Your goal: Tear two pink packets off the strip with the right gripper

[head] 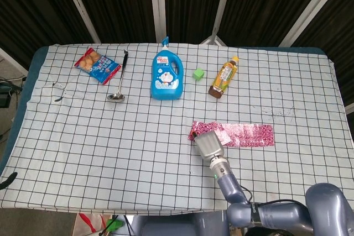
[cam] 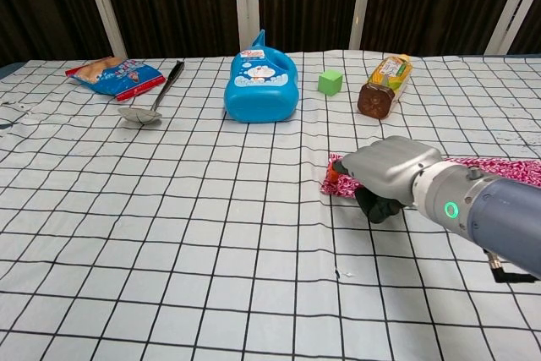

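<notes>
A shiny pink packet strip [head: 249, 135] lies flat on the checked cloth, right of centre. My right hand [head: 209, 145] sits over the strip's left end [head: 198, 129] with its fingers curled down on it. In the chest view the same hand [cam: 385, 171] pinches that end [cam: 331, 182] against the cloth, and the rest of the strip [cam: 507, 171] trails off to the right behind the forearm. The left end looks slightly skewed from the rest; whether it has come apart I cannot tell. Of my left hand only a black fingertip appears, at the left edge of the head view.
Along the far side stand a blue detergent bottle [head: 167, 77], a green cube [head: 198, 73] and a lying tea bottle [head: 223, 77]. A ladle [head: 118, 84] and a snack bag [head: 97, 65] lie at the far left.
</notes>
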